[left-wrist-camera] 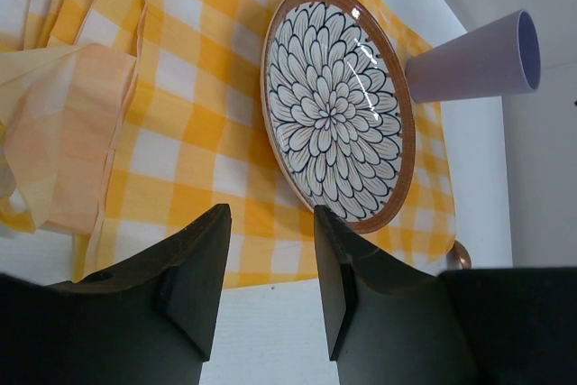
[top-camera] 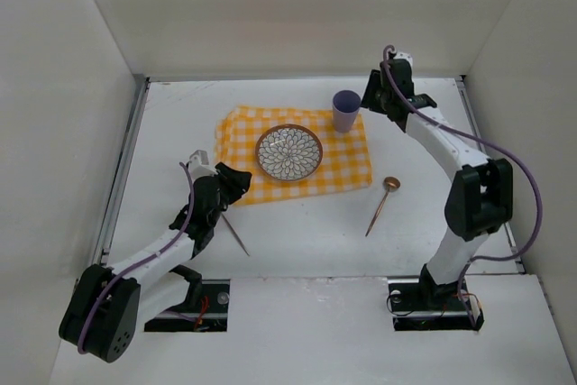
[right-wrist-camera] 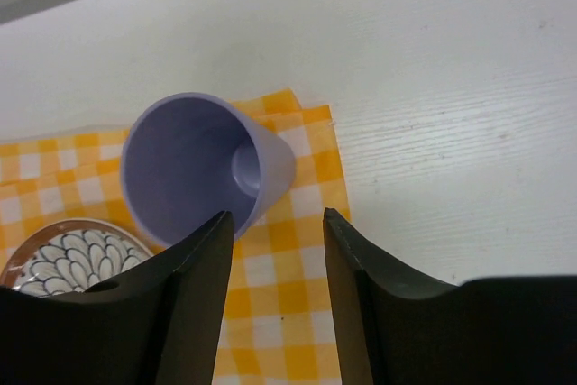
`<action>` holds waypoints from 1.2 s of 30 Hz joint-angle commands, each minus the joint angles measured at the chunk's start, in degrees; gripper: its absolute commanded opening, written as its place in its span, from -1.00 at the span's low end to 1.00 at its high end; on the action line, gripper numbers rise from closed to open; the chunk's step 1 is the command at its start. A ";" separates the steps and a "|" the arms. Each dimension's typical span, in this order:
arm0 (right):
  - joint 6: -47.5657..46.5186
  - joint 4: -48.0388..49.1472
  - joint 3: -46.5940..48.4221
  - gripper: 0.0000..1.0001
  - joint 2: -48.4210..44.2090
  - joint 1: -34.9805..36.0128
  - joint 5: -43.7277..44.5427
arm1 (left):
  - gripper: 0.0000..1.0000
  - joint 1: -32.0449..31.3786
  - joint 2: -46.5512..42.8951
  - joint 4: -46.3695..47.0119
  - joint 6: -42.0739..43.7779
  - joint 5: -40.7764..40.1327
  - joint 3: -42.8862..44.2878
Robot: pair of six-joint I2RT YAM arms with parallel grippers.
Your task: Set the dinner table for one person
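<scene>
On the white dinner table [top-camera: 306, 245] lies an orange-yellow-and-white checked cloth [top-camera: 347, 164]. A brown-rimmed plate [top-camera: 288, 152] with a petal pattern rests on its middle. At the cloth's far right corner a purple cup [top-camera: 346, 110] stands upright. My right gripper [top-camera: 364, 105] is open just right of the cup, apart from it. In the right wrist view the cup [right-wrist-camera: 194, 164] sits ahead of the left finger, and only cloth [right-wrist-camera: 288, 313] shows between the jaws of the gripper [right-wrist-camera: 278, 215]. My left gripper [top-camera: 243, 178] [left-wrist-camera: 270, 214] is open and empty at the cloth's near left edge [left-wrist-camera: 180, 87].
A copper-coloured metal spoon [top-camera: 383, 205] lies on the table right of the cloth, its bowl toward the back. A thin dark utensil [top-camera: 236, 233] lies by my left arm. White walls close in the left, back and right. The cloth's left part is folded and rumpled [left-wrist-camera: 63, 132].
</scene>
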 commanded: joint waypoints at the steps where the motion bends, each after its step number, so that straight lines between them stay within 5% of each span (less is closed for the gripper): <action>1: 1.75 5.56 -5.78 0.01 -8.71 0.59 1.46 | -0.21 -0.05 -0.98 2.33 -0.64 0.41 -0.24; 4: 5.26 10.30 -17.01 -0.09 -16.35 1.38 3.30 | -0.21 0.30 -0.98 2.33 -0.64 0.67 -0.33; 11: 14.58 14.90 -45.50 -0.73 -34.12 5.87 11.74 | -0.21 -0.58 -1.77 2.24 -0.99 0.58 -0.42; 15: 18.53 10.68 -54.48 -0.67 -40.19 7.10 11.92 | -0.21 -1.63 -2.21 2.24 -1.08 0.06 -0.33; 20: 21.35 7.95 -60.81 -0.32 -44.06 8.51 14.29 | -0.21 -1.54 -0.81 2.68 -1.34 0.23 -0.07; 36: 20.21 12.69 -57.48 -0.42 -31.68 11.32 11.92 | -0.21 -1.28 -0.28 3.12 -1.25 0.41 -0.24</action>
